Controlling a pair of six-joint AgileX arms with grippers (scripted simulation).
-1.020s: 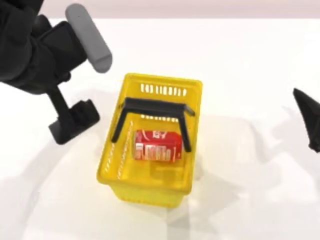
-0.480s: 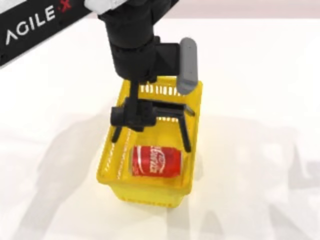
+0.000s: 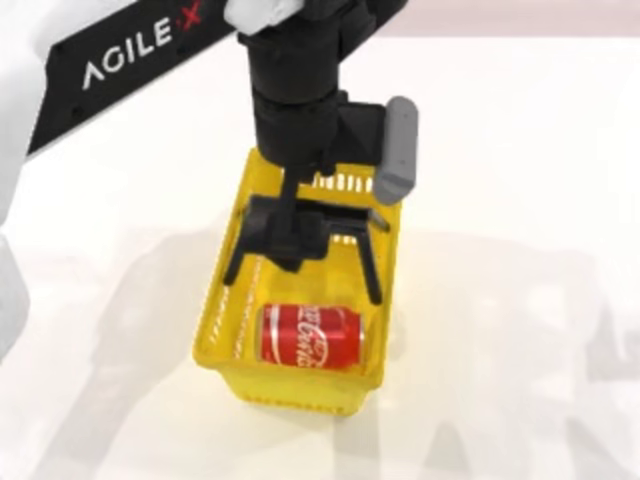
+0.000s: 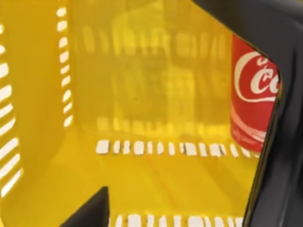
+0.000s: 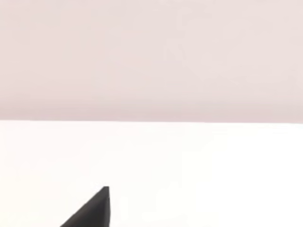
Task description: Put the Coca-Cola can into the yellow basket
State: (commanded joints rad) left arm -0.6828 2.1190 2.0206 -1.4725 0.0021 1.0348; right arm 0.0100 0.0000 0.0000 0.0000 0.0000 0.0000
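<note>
- In the top view the Coca-Cola can lies on its side on the floor of the yellow basket, in the lower middle of the frame, close to the basket's near wall.
- Its long axis runs left to right across the frame, parallel to that near wall; I cannot tell from here which end carries the silver top.
- The white script faces up toward the camera, so I read the can as resting on its curved side, free to roll.
- My left gripper hangs over the basket's upper half, just above the black folding handle, apart from the can.
- I cannot tell whether its fingers are spread or closed; it holds nothing that I can see.
- In the left wrist view I look down into the yellow interior, with the can at the right edge, partly behind a dark bar.
- My right arm is out of the top view; its wrist view shows only the bare white table and a dark fingertip.
- Handling, as I judge it: the can is light, rigid but thin-walled, smooth and a little slippery, and dents under a hard squeeze.
- If I had to grip it again, I would close across the middle of the curved body, square to the long axis.
- I judge the placement done.
</note>
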